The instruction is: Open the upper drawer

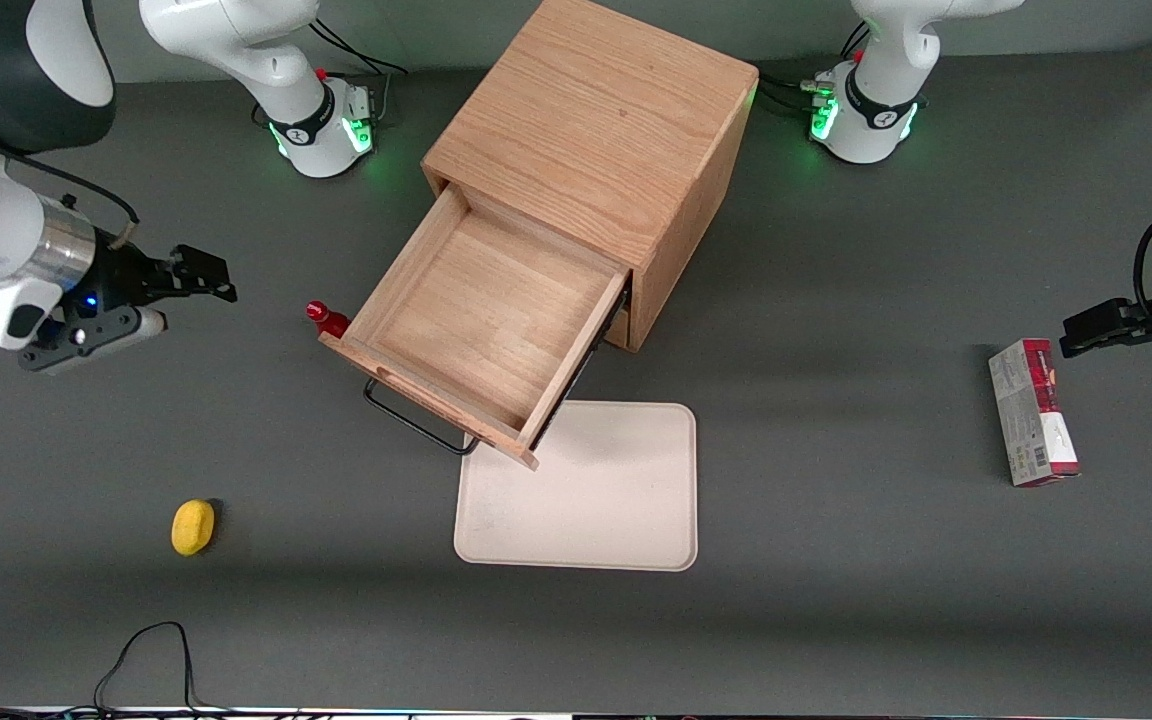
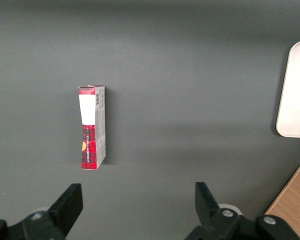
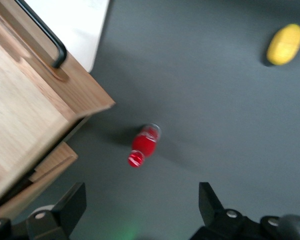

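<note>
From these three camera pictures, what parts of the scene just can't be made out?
- Lower drawer: in the front view the pulled-out upper drawer covers it almost entirely.
- Small red bottle: partly hidden by the drawer's corner there, and its label is too small to read in the right wrist view.
- Red box: its print is too small in both views.
- The claw hangs open toward the working arm's end, holding nothing.

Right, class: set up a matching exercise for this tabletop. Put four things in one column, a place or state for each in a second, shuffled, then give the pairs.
1. upper drawer
2. tool
3. lemon
4. red bottle

A. beside the drawer front
B. pulled out, empty
C. open, holding nothing, off toward the working arm's end
D. alone on the table, nearer the front camera than the tool

Pairs: 1-B, 2-C, 3-D, 4-A
</note>
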{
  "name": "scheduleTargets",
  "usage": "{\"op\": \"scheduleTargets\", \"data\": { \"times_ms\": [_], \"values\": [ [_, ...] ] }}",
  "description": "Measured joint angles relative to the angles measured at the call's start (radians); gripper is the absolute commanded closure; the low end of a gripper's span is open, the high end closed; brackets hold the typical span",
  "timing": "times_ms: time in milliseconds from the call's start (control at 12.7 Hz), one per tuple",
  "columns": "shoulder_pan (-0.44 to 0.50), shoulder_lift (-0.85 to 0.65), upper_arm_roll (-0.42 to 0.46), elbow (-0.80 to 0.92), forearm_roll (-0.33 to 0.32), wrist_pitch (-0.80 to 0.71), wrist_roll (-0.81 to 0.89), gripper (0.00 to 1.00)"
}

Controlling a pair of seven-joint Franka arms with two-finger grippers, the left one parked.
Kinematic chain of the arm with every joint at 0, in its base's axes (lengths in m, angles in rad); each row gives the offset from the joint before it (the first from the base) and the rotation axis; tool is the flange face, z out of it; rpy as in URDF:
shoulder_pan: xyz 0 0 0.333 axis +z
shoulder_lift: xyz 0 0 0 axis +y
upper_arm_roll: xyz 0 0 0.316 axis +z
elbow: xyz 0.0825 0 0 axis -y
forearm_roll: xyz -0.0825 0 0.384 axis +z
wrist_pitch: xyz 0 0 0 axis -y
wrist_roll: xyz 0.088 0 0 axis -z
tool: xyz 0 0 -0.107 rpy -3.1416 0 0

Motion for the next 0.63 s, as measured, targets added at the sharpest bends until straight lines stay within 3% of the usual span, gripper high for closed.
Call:
{"op": "scheduleTargets", "data": {
  "times_ms": [394,630],
  "values": [
    [-0.006,-0.054,0.004,-0.011,-0.023,0.012,0.066,0.00],
    [-0.115,-0.057,0.128,0.007,-0.023,-0.018,0.097,0.00]
  ]
}}
